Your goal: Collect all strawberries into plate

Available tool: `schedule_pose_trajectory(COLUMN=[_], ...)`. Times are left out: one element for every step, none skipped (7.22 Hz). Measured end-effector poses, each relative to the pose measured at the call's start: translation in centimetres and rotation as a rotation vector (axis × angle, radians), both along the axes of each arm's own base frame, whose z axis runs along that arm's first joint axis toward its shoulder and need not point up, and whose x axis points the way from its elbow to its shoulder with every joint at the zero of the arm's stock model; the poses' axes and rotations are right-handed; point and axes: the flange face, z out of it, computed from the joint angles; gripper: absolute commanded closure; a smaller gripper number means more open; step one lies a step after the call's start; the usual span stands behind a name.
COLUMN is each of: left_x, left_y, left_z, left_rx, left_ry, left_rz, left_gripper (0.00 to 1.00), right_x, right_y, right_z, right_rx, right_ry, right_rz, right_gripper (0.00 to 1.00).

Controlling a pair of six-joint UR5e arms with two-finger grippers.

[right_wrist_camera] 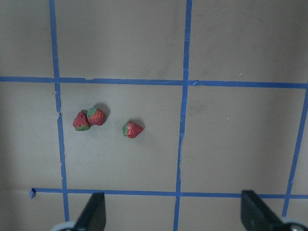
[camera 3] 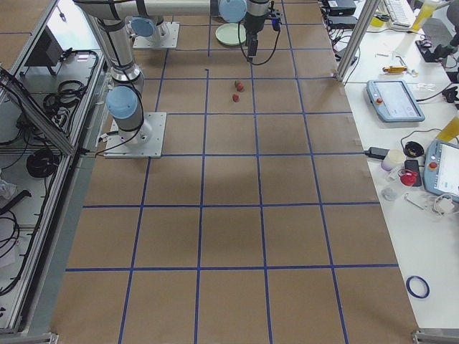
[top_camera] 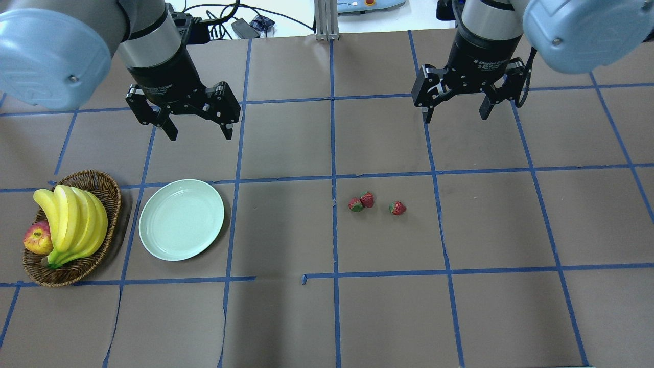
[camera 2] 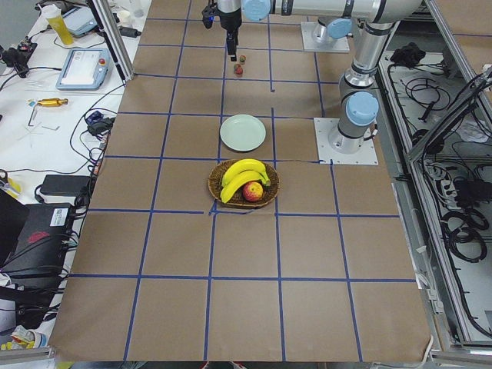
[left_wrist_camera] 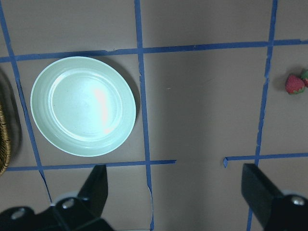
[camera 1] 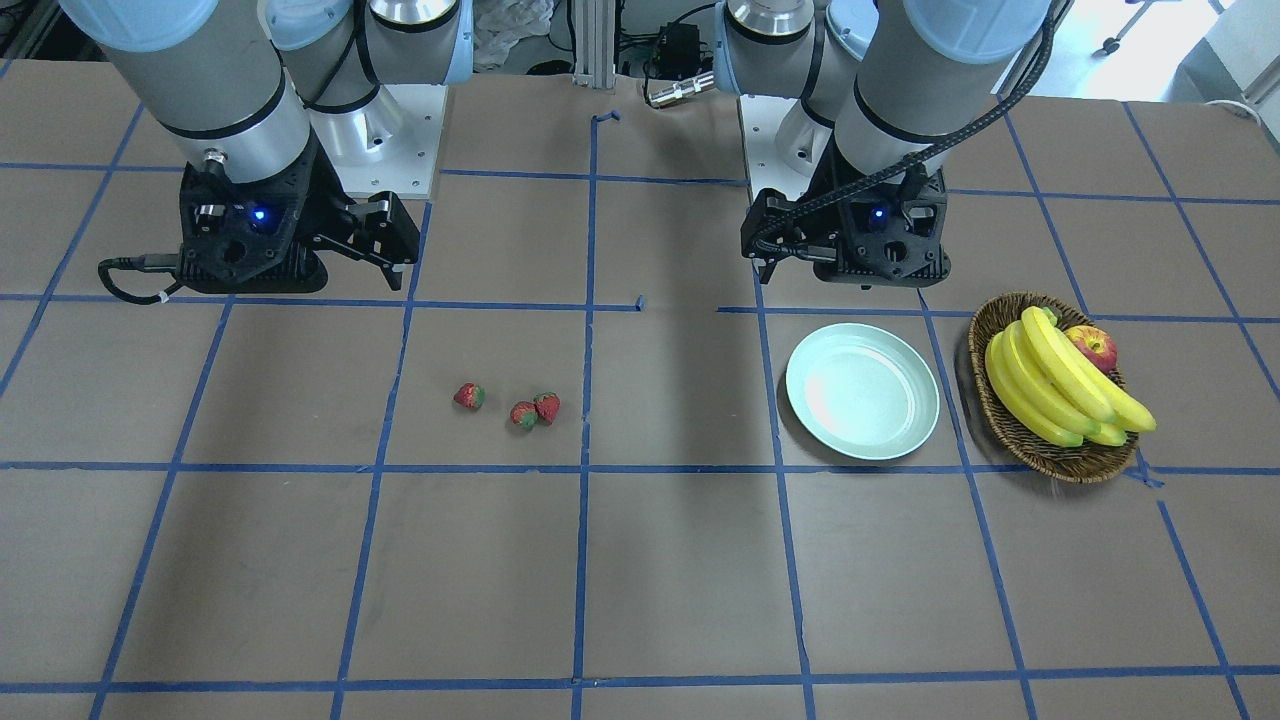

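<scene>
On the left of the surface [top_camera: 286, 230], the empty plate [top_camera: 181, 220] lies close by the left hand [top_camera: 200, 136], fingers spread and holding nothing. Right of centre, three strawberries [top_camera: 367, 199] lie in a short row, two touching, well apart from the plate. Nearest them is the right hand [top_camera: 455, 118], likewise spread wide and empty.

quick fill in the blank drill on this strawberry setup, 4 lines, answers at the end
1. The strawberries lying outside the plate number ____.
2. The plate is ____, with no berry in it.
3. In the basket, the apple lies beside a bunch of ____.
4. The left gripper and the right gripper both have their jaws ____.
Missing words: three; empty; bananas; open.
</scene>
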Motion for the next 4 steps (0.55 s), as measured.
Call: schedule_pose_trajectory(left_x=[0.35, 0.62, 0.76, 0.84], left_y=[-0.14, -0.23, -0.27, -0.38], left_z=[-0.03, -0.2, -0.38, -0.54], left_rx=[0.0, 0.003, 0.006, 0.006], left_ry=[0.001, 0.002, 0.001, 0.0], left_rz=[0.002, 0.004, 0.006, 0.007], left_gripper=[0.0, 0.0, 0.0, 0.0], right_x=[0.04, 0.08, 0.15, 0.2], right_y=[0.05, 0.08, 0.08, 0.06], right_z=[-0.05, -0.08, -0.12, -0.27], right_rx=[0.003, 0.003, 0.004, 0.009], right_ry=[0.001, 0.002, 0.002, 0.001], right_rz=[0.001, 0.002, 0.003, 0.003], right_gripper=[0.0, 0.0, 0.0, 0.0])
